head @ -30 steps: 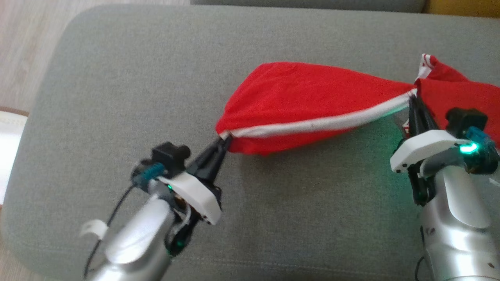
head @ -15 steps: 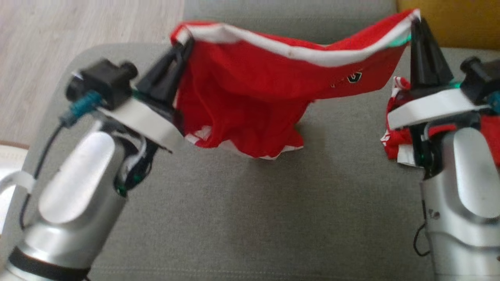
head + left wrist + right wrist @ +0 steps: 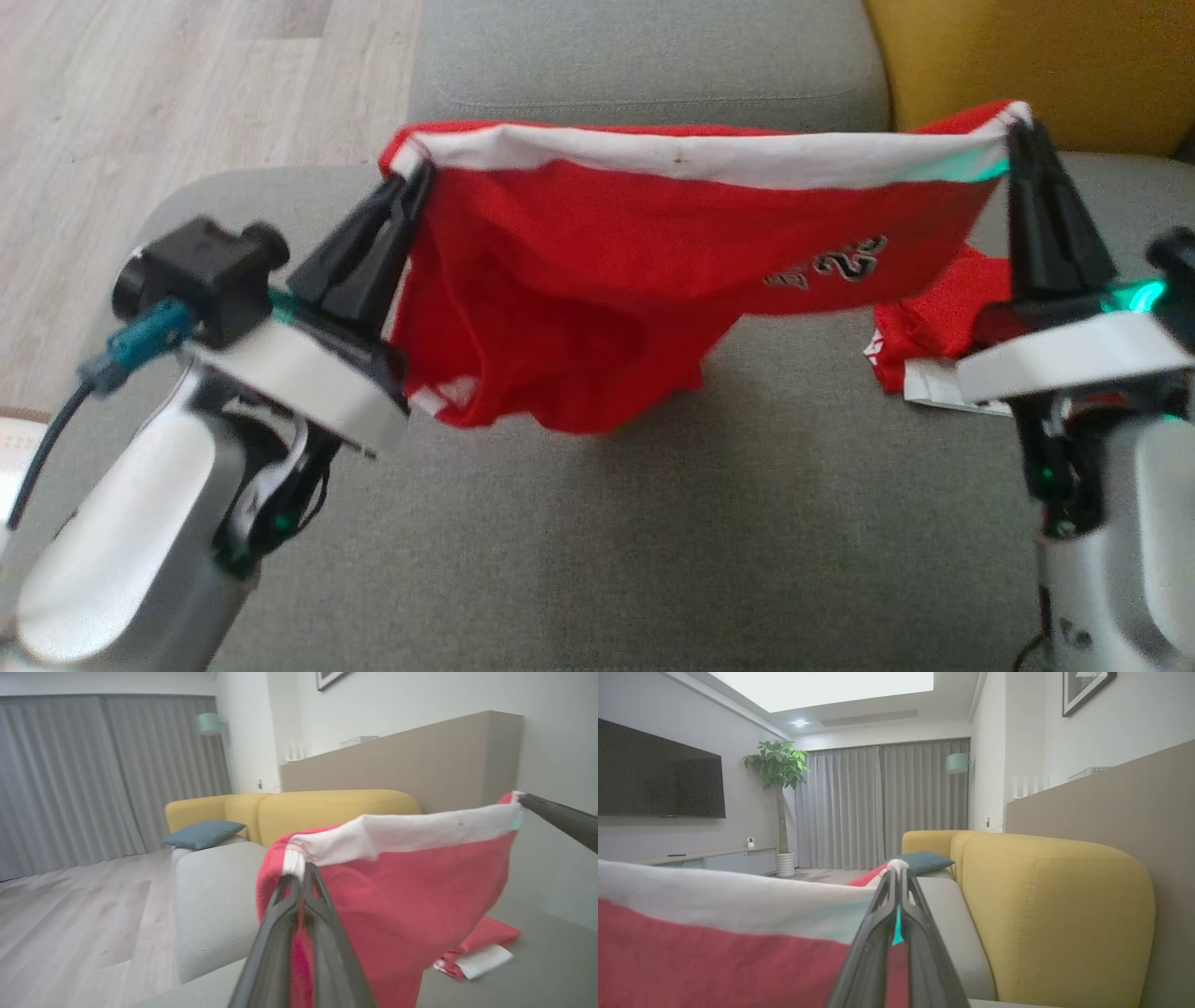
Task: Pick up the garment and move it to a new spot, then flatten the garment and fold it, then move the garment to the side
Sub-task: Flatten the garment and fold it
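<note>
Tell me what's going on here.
The robot holds a red garment up over a grey seat, with its white band stretched between both arms. The left gripper is shut on one end of the band and the right gripper on the other; the rest hangs below. More red cloth lies on the seat by the right gripper; I cannot tell whether it belongs to the same garment. Flattening and folding are not yet done.
</note>
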Controlling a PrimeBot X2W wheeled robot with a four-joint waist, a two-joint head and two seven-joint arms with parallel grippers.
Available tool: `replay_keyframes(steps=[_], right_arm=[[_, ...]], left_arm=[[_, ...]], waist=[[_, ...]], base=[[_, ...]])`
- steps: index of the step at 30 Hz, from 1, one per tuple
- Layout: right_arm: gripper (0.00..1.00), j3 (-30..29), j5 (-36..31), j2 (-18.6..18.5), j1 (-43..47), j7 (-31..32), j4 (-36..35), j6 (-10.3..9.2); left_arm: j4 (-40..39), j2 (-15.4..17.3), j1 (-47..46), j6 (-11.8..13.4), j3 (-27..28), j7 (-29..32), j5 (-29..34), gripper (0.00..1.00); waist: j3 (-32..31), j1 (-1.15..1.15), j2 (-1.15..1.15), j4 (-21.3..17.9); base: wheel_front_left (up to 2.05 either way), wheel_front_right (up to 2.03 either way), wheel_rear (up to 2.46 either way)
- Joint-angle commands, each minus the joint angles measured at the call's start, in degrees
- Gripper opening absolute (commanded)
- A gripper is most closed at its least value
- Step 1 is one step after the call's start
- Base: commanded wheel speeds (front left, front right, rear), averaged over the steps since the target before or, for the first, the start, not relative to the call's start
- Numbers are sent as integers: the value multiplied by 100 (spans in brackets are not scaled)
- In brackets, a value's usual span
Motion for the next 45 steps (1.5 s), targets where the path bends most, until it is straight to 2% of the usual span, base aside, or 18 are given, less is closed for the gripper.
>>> replay_keyframes(steps=[1, 5, 7, 10, 13, 17, 18, 19, 21, 27, 31, 34, 38, 42, 45], right_arm=[[0, 56, 97, -7, -82, 114, -502, 11], [0, -36, 127, -7, 165, 423, -1033, 11], [0, -101, 160, -7, 89, 562, -1158, 11], [0, -142, 106, -7, -274, 764, -1129, 11], [0, -166, 106, -7, -990, 971, -803, 11], [0, -142, -9, -7, -2378, 1073, 195, 11], [0, -112, -104, -11, -2778, 1030, 535, 11], [0, -112, -104, -11, -2778, 1030, 535, 11], [0, -56, -256, -33, -3590, 866, 1266, 11], [0, -431, -748, -31, -5879, -284, 3216, 11], [0, -725, -916, -13, -6623, -995, 4152, 11], [0, -592, -752, -10, -6636, -1307, 4873, 11], [0, -366, -562, -9, -6290, -1542, 5698, 11], [0, -264, -606, -8, -5858, -1652, 6346, 11], [0, -79, -676, -8, -5418, -1636, 6860, 11]], left_arm=[[-481, 312, -208, 91, 373, 109, -63, 0], [-1038, 485, -99, 214, 495, 373, -177, 0], [-1122, 557, -219, 200, 539, 469, -182, 0], [-984, 510, -551, 69, 553, 598, -326, 0], [-500, 453, -1121, -175, 578, 703, -466, 0], [632, 321, -2164, -531, 684, 686, -601, 0], [971, 296, -2474, -596, 714, 639, -585, 0], [971, 296, -2474, -596, 714, 639, -585, 0], [1638, 271, -3129, -711, 719, 491, -457, 0], [3425, -33, -5008, -831, 865, -458, -155, 0], [4177, -232, -5673, -897, 730, -1120, 28, 0], [4544, -425, -5714, -935, 563, -1362, 61, 0], [4705, -595, -5262, -956, 203, -1450, 110, 0], [4321, -620, -4455, -959, -164, -1456, 175, 0], [3963, -550, -3512, -960, -522, -1457, 261, 0]], waist=[[-29, 0, 0, -45], [30, 0, 0, -81], [135, 0, 0, -90], [413, 0, 0, -85], [877, 0, 0, -97], [1556, 0, 0, -160], [1707, 0, 0, -185], [1707, 0, 0, -185], [1983, 0, 0, -230], [2590, 0, 0, -259], [2817, 0, 0, -224], [2929, 0, 0, -174], [3020, 0, 0, -123], [3008, 0, 0, -65], [2819, 0, 0, -39]], base=[[0, 0, 0], [0, 0, 0], [0, 0, 0], [0, 0, 0], [0, 0, 0], [0, 0, 0], [0, 0, 0], [0, 0, 0], [0, 0, 0], [0, 0, 0], [0, 0, 0], [0, 0, 0], [0, 0, 0], [0, 0, 0], [0, 0, 0]])
